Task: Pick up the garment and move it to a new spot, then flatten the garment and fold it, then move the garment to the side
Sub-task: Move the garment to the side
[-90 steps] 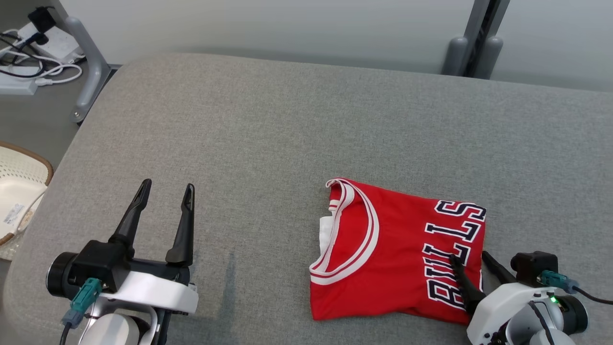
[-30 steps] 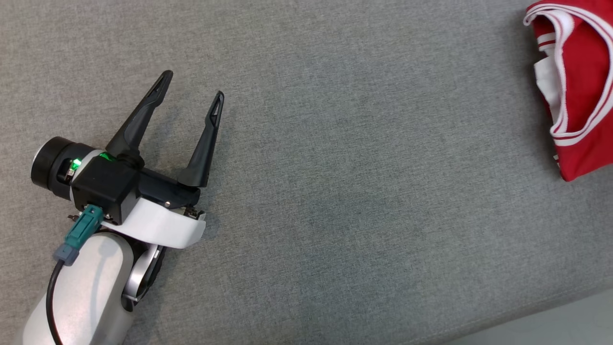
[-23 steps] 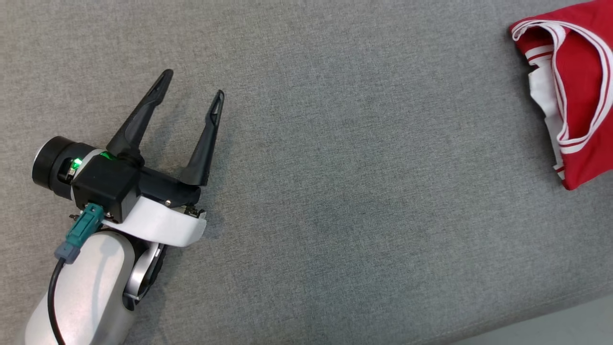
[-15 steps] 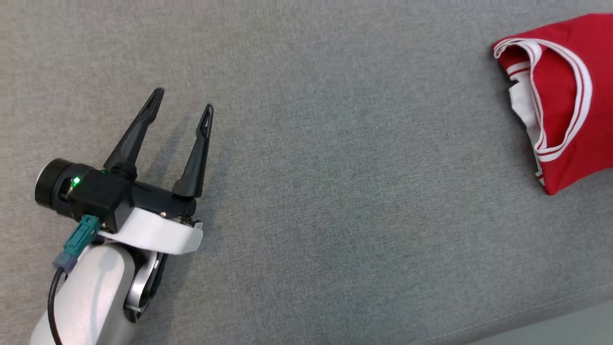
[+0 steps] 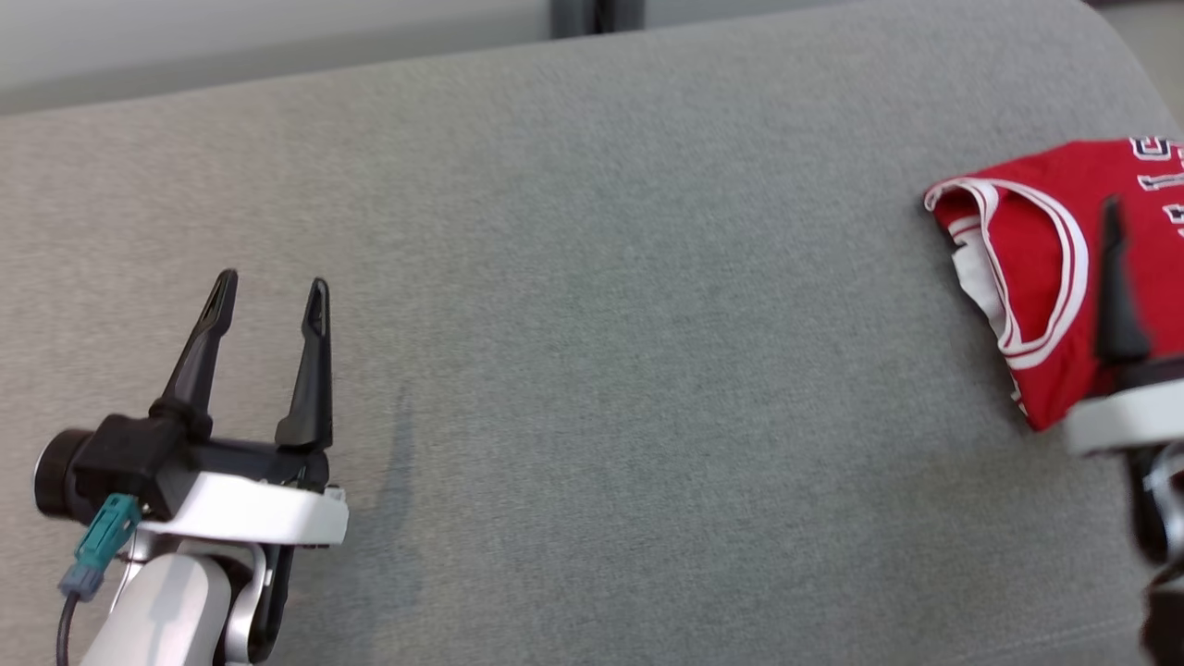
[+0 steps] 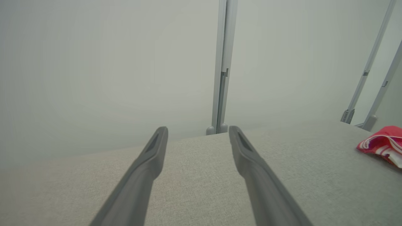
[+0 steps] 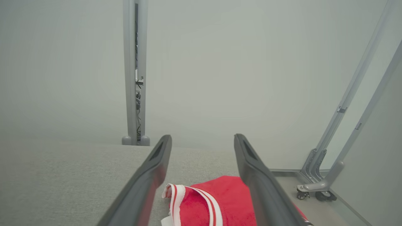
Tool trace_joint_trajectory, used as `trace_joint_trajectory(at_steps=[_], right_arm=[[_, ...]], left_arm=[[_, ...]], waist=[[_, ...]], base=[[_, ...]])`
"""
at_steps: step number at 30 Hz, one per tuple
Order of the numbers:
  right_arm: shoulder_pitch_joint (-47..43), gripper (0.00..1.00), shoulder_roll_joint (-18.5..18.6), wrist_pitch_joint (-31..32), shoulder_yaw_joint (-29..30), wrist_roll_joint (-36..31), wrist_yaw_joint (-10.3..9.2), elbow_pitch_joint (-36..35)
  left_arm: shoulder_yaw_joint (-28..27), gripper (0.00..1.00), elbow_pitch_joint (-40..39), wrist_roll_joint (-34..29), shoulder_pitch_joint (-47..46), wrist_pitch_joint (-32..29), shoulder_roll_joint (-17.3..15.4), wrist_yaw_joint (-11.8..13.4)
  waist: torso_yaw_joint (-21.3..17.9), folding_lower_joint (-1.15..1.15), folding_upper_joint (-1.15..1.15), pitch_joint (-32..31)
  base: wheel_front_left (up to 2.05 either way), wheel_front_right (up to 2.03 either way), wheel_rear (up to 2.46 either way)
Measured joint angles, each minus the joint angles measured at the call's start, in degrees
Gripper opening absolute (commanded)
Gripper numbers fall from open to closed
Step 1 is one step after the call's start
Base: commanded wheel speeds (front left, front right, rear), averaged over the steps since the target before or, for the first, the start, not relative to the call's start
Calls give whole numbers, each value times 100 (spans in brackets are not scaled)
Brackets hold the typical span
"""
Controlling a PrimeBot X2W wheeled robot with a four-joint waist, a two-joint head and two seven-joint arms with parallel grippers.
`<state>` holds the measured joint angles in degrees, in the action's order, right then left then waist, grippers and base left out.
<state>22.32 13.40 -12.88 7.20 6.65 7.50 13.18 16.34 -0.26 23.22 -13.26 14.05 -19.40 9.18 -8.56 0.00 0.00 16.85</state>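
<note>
- We take this for a robotics lab or test cell, not a home.
- Pale frosted panels (image 6: 94, 62) wall in the work area; they fill the upper half of both wrist views.
- A grey metal post (image 6: 222, 62) joins the panels at the top centre of the left wrist view and stands on rounded feet.
- At the right of the right wrist view, slanted braces (image 7: 341, 108) come down to a caster (image 7: 323, 195).
- Cables (image 7: 138, 94) hang in the gap of the post at that view's upper left.
- A wide grey cloth-covered table (image 5: 592, 370) spans the head view.
- At its lower left we see the left gripper (image 5: 272, 282), with a teal plug (image 5: 97, 546) and a lead.
</note>
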Motion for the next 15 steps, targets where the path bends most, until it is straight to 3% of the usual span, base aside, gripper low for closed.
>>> trace_joint_trajectory(at_steps=[6, 15], right_arm=[[-1036, 100, -765, 464, -388, -123, 0, -1050], [-1716, 100, -940, 817, -625, -63, 0, -1300]], left_arm=[[-231, 100, 33, 78, 426, 48, -73, 104], [-437, 100, 21, 162, 1096, 70, -166, 151]], waist=[[361, 0, 0, -492], [655, 0, 0, -1066]], base=[[0, 0, 0], [0, 0, 0]])
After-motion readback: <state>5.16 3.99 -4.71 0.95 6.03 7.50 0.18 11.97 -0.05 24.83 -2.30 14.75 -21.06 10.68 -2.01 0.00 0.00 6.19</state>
